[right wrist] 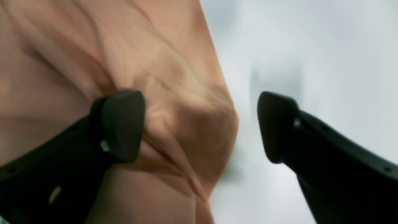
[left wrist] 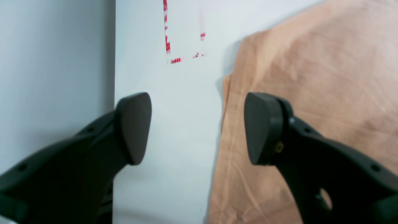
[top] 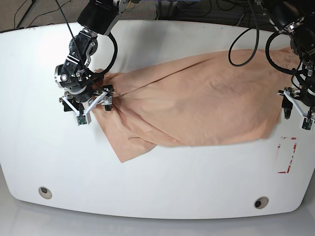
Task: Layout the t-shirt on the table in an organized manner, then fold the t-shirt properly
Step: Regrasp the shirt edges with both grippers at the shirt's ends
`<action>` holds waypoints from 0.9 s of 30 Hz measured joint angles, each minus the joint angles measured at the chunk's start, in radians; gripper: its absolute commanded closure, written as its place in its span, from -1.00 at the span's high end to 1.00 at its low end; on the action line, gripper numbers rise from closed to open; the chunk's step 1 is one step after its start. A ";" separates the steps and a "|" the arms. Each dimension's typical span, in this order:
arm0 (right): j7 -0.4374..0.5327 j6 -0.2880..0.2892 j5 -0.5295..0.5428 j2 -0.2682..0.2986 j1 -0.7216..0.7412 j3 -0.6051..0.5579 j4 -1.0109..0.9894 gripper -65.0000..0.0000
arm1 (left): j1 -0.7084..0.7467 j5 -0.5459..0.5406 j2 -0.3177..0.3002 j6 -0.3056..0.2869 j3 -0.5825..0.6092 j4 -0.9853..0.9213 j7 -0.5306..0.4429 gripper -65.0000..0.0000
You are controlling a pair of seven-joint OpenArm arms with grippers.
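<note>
The peach t-shirt point(top: 197, 103) lies crumpled across the white table point(top: 157, 187), plain side up, from the left side to the far right corner. My right gripper point(top: 87, 102) sits at the shirt's left end. In the right wrist view it point(right wrist: 199, 126) is open and straddles a bunched fold of the t-shirt point(right wrist: 174, 93), one finger over cloth, the other over bare table point(right wrist: 311, 46). My left gripper point(top: 298, 109) hangs at the shirt's right edge. In the left wrist view it point(left wrist: 197, 127) is open, one finger above the t-shirt point(left wrist: 311, 77), nothing between its pads.
A red-marked rectangle point(top: 287, 155) point(left wrist: 183, 37) lies near the left gripper, close to the table's right edge point(left wrist: 115, 62). Two grommet holes point(top: 45, 191) point(top: 261, 202) sit near the front edge. Black cables point(top: 246, 44) loop over the back of the table.
</note>
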 measured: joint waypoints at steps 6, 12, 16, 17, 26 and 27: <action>0.027 0.011 -0.007 0.003 -0.013 0.000 -0.045 0.63 | -0.007 0.000 -0.021 0.000 0.000 -0.005 -0.003 0.35; 0.045 0.010 -0.006 0.002 -0.034 -0.003 -0.045 0.63 | -0.032 0.003 -0.018 -0.001 0.000 -0.061 0.001 0.35; 0.064 0.010 -0.003 0.000 -0.050 -0.006 -0.044 0.51 | -0.070 0.008 -0.019 0.000 0.000 -0.099 -0.004 0.35; 0.070 0.010 -0.003 -0.001 -0.053 -0.006 -0.044 0.43 | -0.080 0.016 -0.019 0.000 0.000 -0.108 -0.005 0.35; 0.094 0.007 0.012 0.002 -0.050 -0.006 -0.076 -0.40 | -0.175 0.137 -0.015 0.005 -0.005 -0.222 0.000 0.35; 0.097 0.007 0.016 0.006 -0.047 -0.006 -0.080 -0.48 | -0.188 0.136 -0.016 0.001 -0.005 -0.239 -0.003 0.35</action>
